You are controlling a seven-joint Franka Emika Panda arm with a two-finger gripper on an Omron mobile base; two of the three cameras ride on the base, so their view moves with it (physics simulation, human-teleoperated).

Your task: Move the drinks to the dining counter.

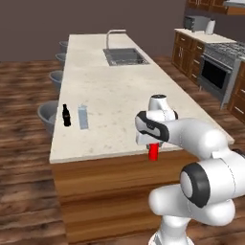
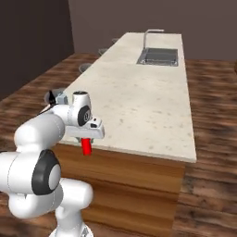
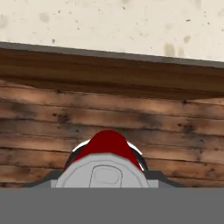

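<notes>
A short red can (image 1: 153,152) hangs under my gripper (image 1: 153,145), which is shut on it. The can (image 2: 86,146) is just outside the near front edge of the dining counter (image 1: 115,95), at about the height of its top and over the wooden floor. From above, the can (image 3: 108,146) lies on the near side of the counter edge (image 3: 109,54). On the counter's left part stand a small dark bottle (image 1: 66,115) and a pale blue-grey carton (image 1: 83,116), close together and well left of my gripper. My arm partly hides the bottle (image 2: 51,97).
A sink (image 1: 125,56) with a curved faucet (image 1: 114,36) is set into the far end of the counter. Grey round stools (image 1: 48,115) line its left side. A stove (image 1: 217,67) and wooden cabinets stand at the back right.
</notes>
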